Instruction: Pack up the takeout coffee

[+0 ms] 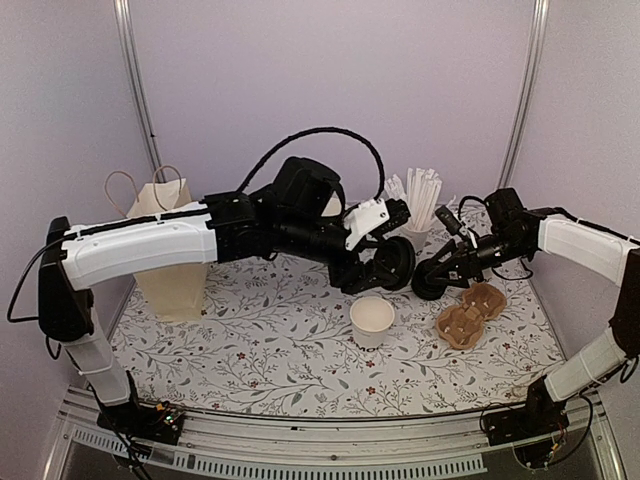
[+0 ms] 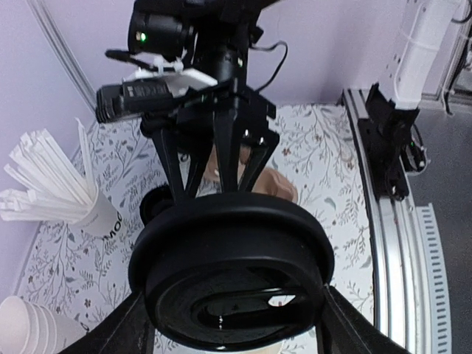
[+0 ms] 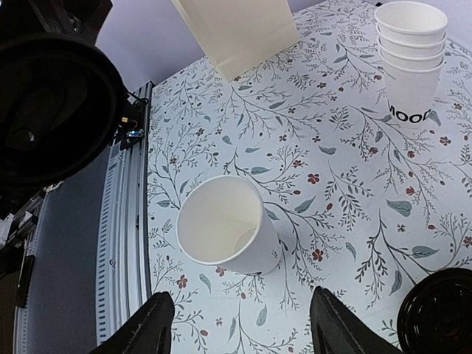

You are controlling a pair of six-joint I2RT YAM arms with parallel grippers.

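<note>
Cup (image 1: 372, 318) behind lid (image 2: 232, 258) in left claw (image 1: 388, 268)

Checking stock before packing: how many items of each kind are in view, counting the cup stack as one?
Black lids: 2
Loose cup: 1
Cup stack: 1
Straw cup: 1
Paper bag: 1
Cardboard carrier: 1
Total: 7

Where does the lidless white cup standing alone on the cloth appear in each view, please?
Top external: the lidless cup, lower centre, left of the cardboard carrier.
Left wrist: hidden, or nearly so, behind the black lid.
Right wrist: picture centre, seen from above.
Shared landmark: the black lid, centre in top external, bottom in left wrist, upper left in right wrist.
</note>
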